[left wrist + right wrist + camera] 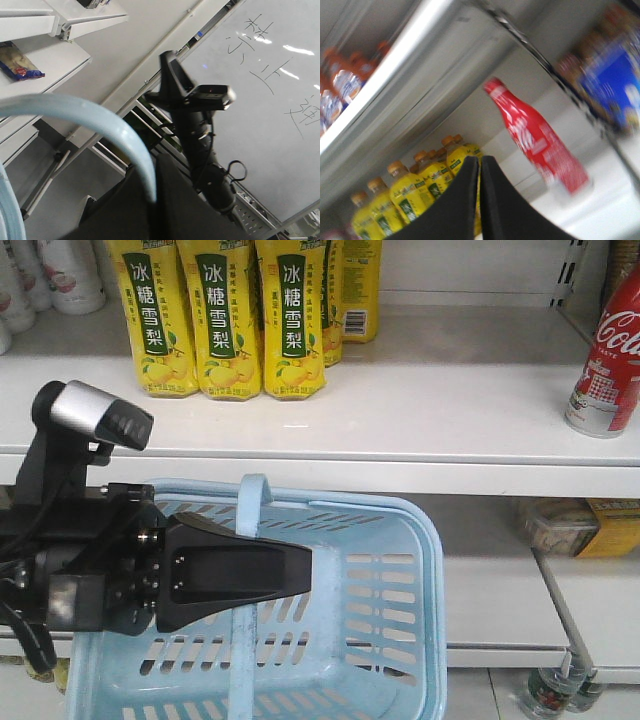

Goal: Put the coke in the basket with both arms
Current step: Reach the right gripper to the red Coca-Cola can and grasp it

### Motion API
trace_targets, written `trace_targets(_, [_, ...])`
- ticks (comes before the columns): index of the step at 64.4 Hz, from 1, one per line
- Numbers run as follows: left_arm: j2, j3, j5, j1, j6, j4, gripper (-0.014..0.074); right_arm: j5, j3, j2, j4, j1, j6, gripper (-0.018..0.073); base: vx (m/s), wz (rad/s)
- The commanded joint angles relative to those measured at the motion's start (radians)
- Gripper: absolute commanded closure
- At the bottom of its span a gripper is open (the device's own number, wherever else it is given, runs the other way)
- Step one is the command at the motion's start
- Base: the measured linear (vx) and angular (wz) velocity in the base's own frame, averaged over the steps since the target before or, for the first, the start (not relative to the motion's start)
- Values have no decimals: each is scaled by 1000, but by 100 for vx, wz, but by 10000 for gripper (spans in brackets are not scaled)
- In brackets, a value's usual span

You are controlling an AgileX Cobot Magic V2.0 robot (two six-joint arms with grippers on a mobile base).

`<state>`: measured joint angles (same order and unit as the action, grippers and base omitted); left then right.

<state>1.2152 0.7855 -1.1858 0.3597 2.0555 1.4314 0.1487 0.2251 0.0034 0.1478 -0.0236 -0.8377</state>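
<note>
The coke is cut off by the top and right edges of the front view; the right wrist view shows it whole but blurred. It is a glossy red contour bottle with white script and a red cap, standing upright on the white shelf, well apart from the yellow bottles. The basket is light blue slotted plastic, its lower part out of frame. The left gripper, a black wedge, is closed on the flat handle, hiding part of it. The right gripper has its jaws pressed together, a thin slit between them, holding nothing
</note>
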Motion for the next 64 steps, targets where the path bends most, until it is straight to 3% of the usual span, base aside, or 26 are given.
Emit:
trace_targets(1, [-25,34,-164,3,-5,-90,603,-74,168,65,333,0,-49,515,0,0])
trace_targets(5, [-25,34,-164,3,-5,-90,603,-82,251,111,507,0,-77,451,0,0])
trace_targets(11, [-25,34,-164,3,-5,-90,603,-73,327,193,669,0,-115,302,0,0])
trace_targets(20, [-25,34,-164,3,-5,-90,603,-71,377,310,816,1,-116,19,0,0])
trace_targets(29, [-25,34,-164,3,-5,-90,603,-70,429,451,879,1,-114,-137,0,0])
trace_targets(48, [-25,34,-164,3,-5,-90,603,8,595,767,984,1,-103,-113,0,0])
trace_targets(64, [-25,34,-164,3,-5,-90,603,-100,765,982,973,2,-107,-74,0,0])
